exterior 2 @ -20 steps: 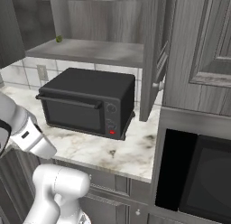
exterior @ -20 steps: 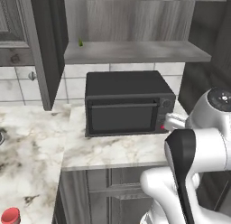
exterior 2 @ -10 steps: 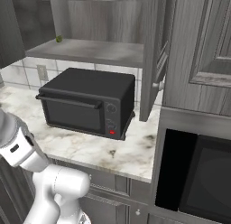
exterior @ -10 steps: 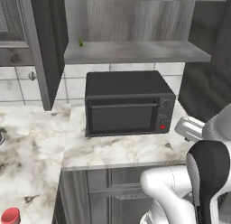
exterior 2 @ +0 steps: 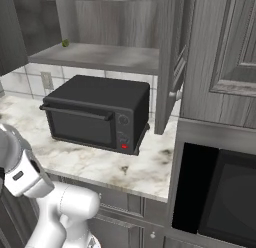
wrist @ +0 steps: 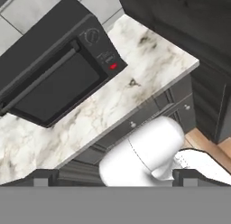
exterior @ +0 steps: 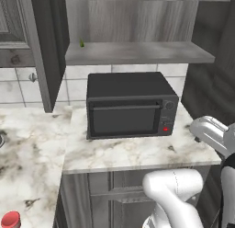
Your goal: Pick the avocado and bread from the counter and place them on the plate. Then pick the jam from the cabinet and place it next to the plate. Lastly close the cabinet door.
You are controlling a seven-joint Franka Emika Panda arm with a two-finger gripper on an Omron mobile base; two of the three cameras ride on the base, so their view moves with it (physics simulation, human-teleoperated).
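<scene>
Marbled tabletop [wrist: 149, 69] is faced by the gripper [wrist: 115, 177], its jaws spread and empty. Far to its left the jam [exterior: 10, 219] is already set down. The arm has been swung low, so the open cabinet door [exterior 2: 169, 62] is judged next.

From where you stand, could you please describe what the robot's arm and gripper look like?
The arm is glossy white, built of rounded tube-like segments with dark joints. The gripper ends in two small, dark, blocky fingertips. No cables are visible, but one link has a small dark marking.

Flat, even rendered light.
We are seeing soft shadow under the cabinet [exterior: 137, 20], slightly blurry textures, no glare.
</scene>
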